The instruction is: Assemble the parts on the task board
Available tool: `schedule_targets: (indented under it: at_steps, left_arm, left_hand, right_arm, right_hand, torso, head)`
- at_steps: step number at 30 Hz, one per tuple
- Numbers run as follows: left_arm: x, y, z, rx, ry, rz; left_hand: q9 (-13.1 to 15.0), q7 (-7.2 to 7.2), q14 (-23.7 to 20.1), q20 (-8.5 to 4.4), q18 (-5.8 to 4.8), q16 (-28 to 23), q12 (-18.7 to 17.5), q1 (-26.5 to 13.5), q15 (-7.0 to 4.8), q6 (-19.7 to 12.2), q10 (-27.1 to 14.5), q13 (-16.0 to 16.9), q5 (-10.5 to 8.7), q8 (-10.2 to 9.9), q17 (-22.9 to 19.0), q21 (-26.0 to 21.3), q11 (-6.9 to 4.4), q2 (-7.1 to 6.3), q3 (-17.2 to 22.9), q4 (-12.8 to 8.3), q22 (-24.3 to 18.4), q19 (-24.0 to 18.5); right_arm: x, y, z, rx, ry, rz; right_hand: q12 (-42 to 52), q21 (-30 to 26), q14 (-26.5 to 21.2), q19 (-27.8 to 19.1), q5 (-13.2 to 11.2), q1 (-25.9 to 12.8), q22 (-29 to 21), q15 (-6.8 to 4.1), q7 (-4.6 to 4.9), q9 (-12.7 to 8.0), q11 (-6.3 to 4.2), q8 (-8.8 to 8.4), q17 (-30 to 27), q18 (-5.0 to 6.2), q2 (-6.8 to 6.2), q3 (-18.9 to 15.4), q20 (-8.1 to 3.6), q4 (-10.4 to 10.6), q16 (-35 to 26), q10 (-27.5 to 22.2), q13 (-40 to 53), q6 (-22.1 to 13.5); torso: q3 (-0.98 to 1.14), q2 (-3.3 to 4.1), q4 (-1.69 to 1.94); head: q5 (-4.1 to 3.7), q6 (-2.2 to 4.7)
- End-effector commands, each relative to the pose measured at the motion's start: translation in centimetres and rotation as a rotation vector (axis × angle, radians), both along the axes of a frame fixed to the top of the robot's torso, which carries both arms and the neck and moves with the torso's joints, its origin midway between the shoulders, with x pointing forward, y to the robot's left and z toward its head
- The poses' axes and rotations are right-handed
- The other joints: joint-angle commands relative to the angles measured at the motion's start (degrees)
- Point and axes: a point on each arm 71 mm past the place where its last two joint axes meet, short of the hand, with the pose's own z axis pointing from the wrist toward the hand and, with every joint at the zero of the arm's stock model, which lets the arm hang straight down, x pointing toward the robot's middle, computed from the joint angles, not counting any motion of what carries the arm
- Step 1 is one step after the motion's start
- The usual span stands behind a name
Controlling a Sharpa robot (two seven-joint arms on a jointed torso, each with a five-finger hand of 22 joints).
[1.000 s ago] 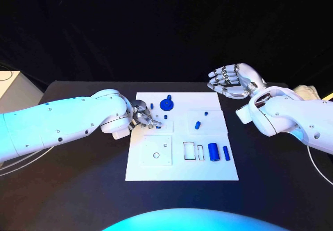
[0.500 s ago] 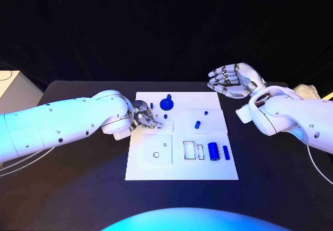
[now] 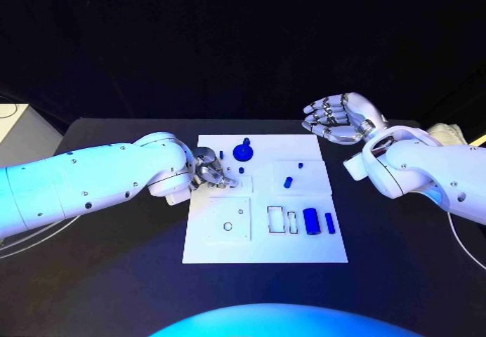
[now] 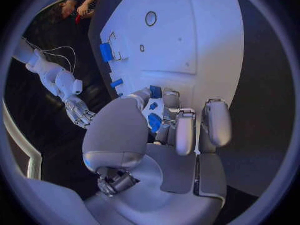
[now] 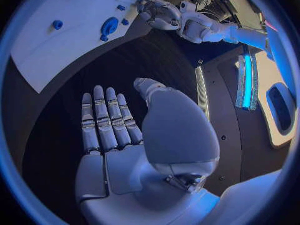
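Near the task board's [image 3: 265,246] left edge, my left robot hand [image 3: 211,172] pinched a small blue part [image 4: 155,122], apparently mid-placement; next I judged it needed careful seating. My right robot hand [image 3: 339,118] hovered partly open, empty, near the table's far edge.

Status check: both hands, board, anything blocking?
Left hand down on the task board, fingers at a small blue part; hold unclear. Right hand open, raised off the board's far right corner. Nothing blocking.
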Motion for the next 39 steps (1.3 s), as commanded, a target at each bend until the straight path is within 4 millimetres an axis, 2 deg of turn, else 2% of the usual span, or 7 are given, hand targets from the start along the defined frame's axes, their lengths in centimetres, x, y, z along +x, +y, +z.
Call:
schedule_targets:
  at_steps: [1,9,16,29,39]
  left_arm:
    - [-0.04,-0.29,0.05,-0.016,-0.006,-0.001]
    - [-0.18,-0.67,0.14,-0.031,-0.012,-0.010]
    - [-0.18,-0.72,0.15,-0.033,-0.013,-0.011]
    - [-0.11,-0.73,-0.05,-0.010,0.010,-0.018]
    - [0.01,-1.19,-0.38,0.006,0.020,-0.017]
  left_hand:
    - [-0.1,-0.08,4.2,-0.23,0.14,0.3,0.3,0.5,-0.26,0.3,0.3,0.1,0.30,0.3,10.6,0.2,-0.06,0.01,0.4,0.0,0.0,0.3]
    - [-0.6,0.06,4.2,-0.25,0.10,0.4,0.4,-1.2,-0.20,0.4,0.5,0.1,0.09,0.6,10.7,0.2,0.06,-1.26,-0.4,0.6,0.2,0.4]
    - [-0.8,-0.02,4.3,-0.27,0.05,0.4,0.7,-2.2,-0.23,0.6,0.8,0.4,0.06,0.9,10.7,0.4,0.01,-1.65,-1.0,0.6,0.4,0.6]
    - [-0.8,-0.14,4.4,-0.31,-0.05,0.5,0.9,-2.7,-0.29,0.8,1.2,0.8,0.07,1.2,10.9,0.6,-0.08,-1.69,-1.3,0.6,0.8,0.9]
    - [-0.8,-0.47,4.5,-0.44,-0.16,0.7,1.3,-2.2,-0.52,1.3,1.7,1.4,0.15,2.0,11.3,1.0,-0.38,-1.14,-1.1,0.4,1.2,1.3]
  right_arm:
    - [-0.06,0.15,-0.05,-0.005,0.003,0.016]
    - [-0.07,0.15,-0.05,-0.005,0.003,0.016]
    - [-0.06,0.15,-0.06,-0.005,0.004,0.017]
    - [-0.05,0.18,-0.09,-0.005,0.005,0.018]
    - [-0.09,0.22,-0.09,-0.005,0.006,0.021]
  right_hand:
    - [-0.3,-0.3,-0.2,-0.4,-0.2,-0.3,0.0,0.25,3.64,-0.1,0.44,-0.28,-0.1,-0.09,0.00,-0.1,-0.10,-0.3,-0.3,0.2,0.0,-0.1]
    - [-0.3,-0.3,-0.2,-0.4,-0.2,-0.3,0.0,0.25,3.64,-0.1,0.44,-0.28,-0.1,-0.09,0.00,-0.1,-0.10,-0.3,-0.3,0.2,0.0,-0.1]
    - [-0.3,-0.3,-0.2,-0.4,-0.2,-0.3,0.0,0.25,3.64,-0.1,0.44,-0.28,-0.1,-0.09,0.00,-0.1,-0.10,-0.3,-0.3,0.2,0.0,-0.1]
    - [-0.3,-0.3,-0.3,-0.5,-0.2,-0.4,-0.2,0.26,3.64,-0.1,0.44,-0.26,-0.2,-0.10,0.04,0.0,-0.09,-0.3,-0.3,0.2,-0.1,0.0]
    - [-0.3,-0.3,-0.3,-0.5,-0.2,-0.4,-0.2,0.26,3.64,-0.1,0.44,-0.26,-0.2,-0.10,0.04,0.0,-0.09,-0.3,-0.3,0.2,-0.1,0.0]
  torso:
    - [-0.02,0.02,-0.03]
    - [-0.02,0.01,0.00]
    - [-0.01,0.03,0.05]
    - [-0.03,0.03,0.02]
    - [-0.03,0.04,0.01]
  head:
    - [-0.01,-0.04]
    - [-0.05,-0.03]
    - [-0.11,-0.06]
    - [-0.23,-0.31]
    - [-0.35,-0.44]
